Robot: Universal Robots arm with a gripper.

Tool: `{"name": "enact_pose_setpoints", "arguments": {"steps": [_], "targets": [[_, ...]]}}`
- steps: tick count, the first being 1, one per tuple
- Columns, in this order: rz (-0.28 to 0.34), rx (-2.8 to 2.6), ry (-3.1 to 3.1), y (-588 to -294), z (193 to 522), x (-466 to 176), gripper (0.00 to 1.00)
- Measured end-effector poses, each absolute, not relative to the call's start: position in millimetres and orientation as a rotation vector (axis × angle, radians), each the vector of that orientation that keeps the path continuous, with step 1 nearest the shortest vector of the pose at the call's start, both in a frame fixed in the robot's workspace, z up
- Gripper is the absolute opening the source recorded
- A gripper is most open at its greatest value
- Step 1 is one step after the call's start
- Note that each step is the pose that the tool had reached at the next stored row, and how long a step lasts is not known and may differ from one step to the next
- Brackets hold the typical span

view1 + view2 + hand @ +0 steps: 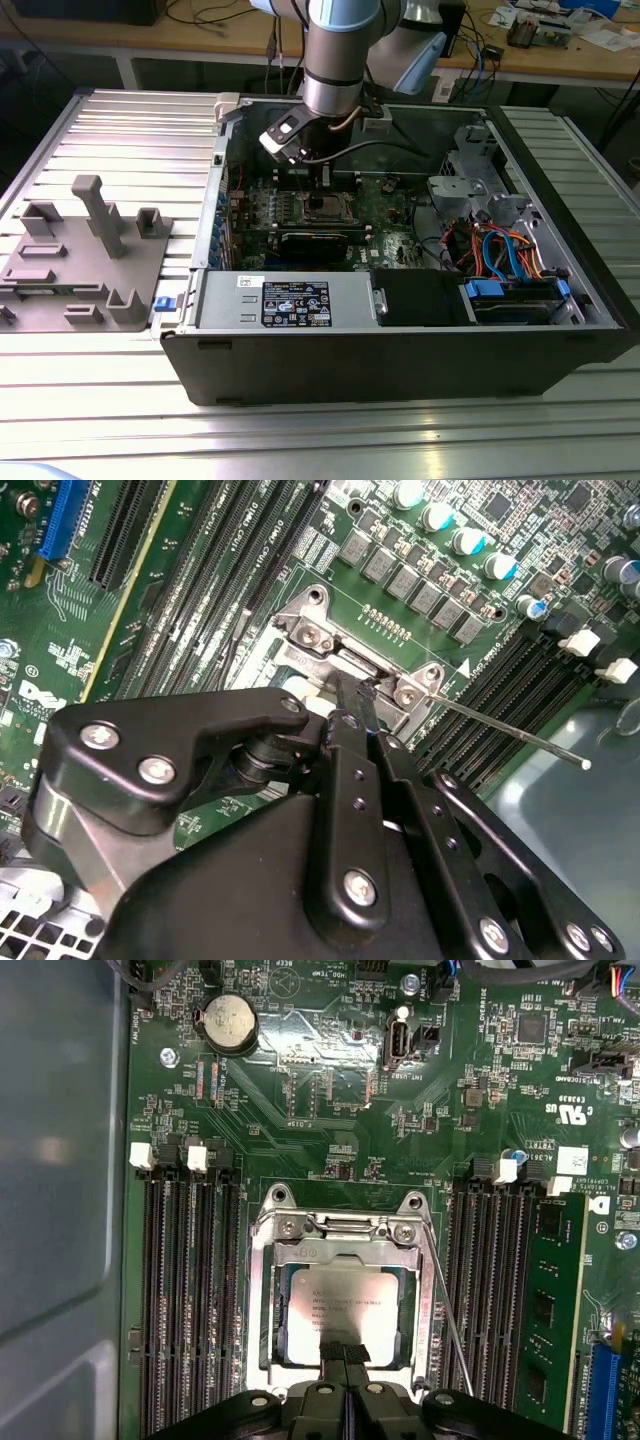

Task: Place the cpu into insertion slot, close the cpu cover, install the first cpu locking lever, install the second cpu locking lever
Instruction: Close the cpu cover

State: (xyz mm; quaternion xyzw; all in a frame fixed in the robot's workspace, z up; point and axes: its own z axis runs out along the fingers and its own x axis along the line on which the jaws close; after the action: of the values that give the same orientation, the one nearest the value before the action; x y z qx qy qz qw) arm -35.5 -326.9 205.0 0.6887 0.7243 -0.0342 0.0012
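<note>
- The gripper (345, 1351) is being shown with its fingers (334, 1358) pressed together. No gap is being left between them, and nothing is being clamped.
- In both wrist views the fingertips are being set against one edge of the socket assembly, where the cpu cover (262, 1300) frame meets the cpu (345, 1305). Which of the two is being touched cannot be told.
- The cpu is being seated flat in the insertion slot (280, 1310). The cpu cover is being seen lowered around it, with the chip's top showing through the window.
- A thin locking lever (448, 1320) is being seen angled away from the socket's side, its free end out over the memory slots (490, 1290).
- In the exterior view the arm (335, 50) is being reached down into the open computer case (400, 350). A grey fixture (90, 250) is being seen well apart, on the exterior view's left.
</note>
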Motion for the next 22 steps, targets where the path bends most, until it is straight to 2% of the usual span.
{"name": "enact_pose_setpoints", "arguments": {"steps": [22], "targets": [[-0.110,2.163,2.275,-327,212,-16,0.11]]}}
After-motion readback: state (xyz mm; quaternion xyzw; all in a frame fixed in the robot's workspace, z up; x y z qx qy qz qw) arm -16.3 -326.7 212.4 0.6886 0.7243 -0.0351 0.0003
